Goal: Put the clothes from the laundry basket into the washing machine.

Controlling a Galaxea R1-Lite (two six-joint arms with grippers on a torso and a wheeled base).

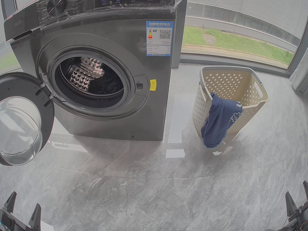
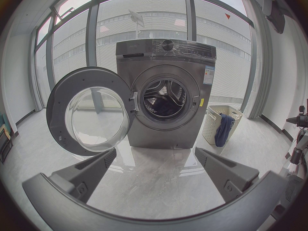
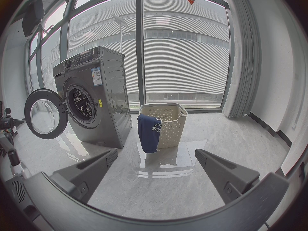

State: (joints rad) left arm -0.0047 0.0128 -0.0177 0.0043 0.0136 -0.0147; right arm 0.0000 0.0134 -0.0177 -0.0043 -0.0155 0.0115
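A grey washing machine (image 1: 106, 81) (image 2: 166, 93) (image 3: 96, 97) stands on the floor with its round door (image 1: 22, 119) (image 2: 89, 113) swung wide open to the left. Dark cloth lies inside the drum (image 1: 93, 77). To its right stands a cream laundry basket (image 1: 250, 90) (image 2: 211, 122) (image 3: 175, 122) with a navy blue garment (image 1: 219, 119) (image 2: 223, 129) (image 3: 148, 132) draped over its near rim. My left gripper (image 1: 22, 207) (image 2: 155, 154) is open and empty, low at the near left. My right gripper (image 1: 298, 196) (image 3: 156, 154) is open and empty at the near right. Both are far from the basket.
Grey marble floor (image 1: 154, 183) stretches between me and the machine. Tall windows (image 1: 243, 23) run behind the machine and basket. A curtain (image 3: 240, 64) hangs at the right corner.
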